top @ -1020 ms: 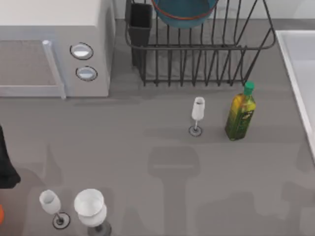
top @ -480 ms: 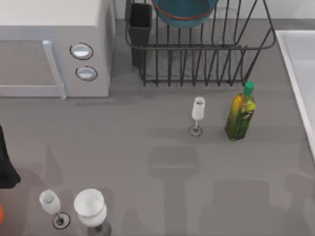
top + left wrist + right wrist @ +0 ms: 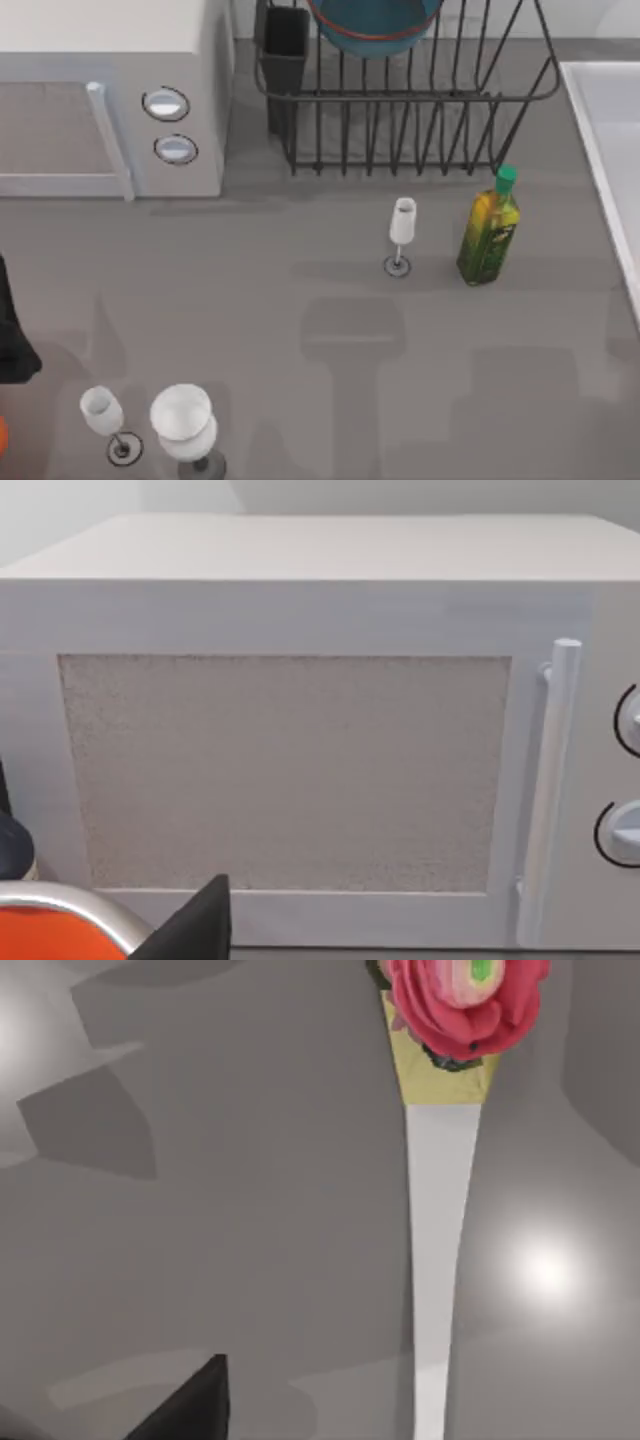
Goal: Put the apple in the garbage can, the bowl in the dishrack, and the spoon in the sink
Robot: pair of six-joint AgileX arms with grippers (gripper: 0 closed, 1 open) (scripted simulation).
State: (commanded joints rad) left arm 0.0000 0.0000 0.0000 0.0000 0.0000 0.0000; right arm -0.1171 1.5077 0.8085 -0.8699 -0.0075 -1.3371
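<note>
The large blue bowl with a reddish-brown rim [image 3: 375, 30] sits unmoved in the black wire dishrack [image 3: 420, 130]. Only the shadows on the grey table [image 3: 300, 300] have drifted at its right. The right end effector [image 3: 190, 1405] hovers over a white-handled, rose-decorated spoon [image 3: 435, 1260] (sink step likely pending). I cannot tell its opening. The left arm [image 3: 12, 340] is parked at the left edge.

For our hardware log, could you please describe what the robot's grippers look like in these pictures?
The left gripper shows as a plain matte black wedge tapering to a point, and the right gripper looks the same. No cables or markings are visible on either.
</note>
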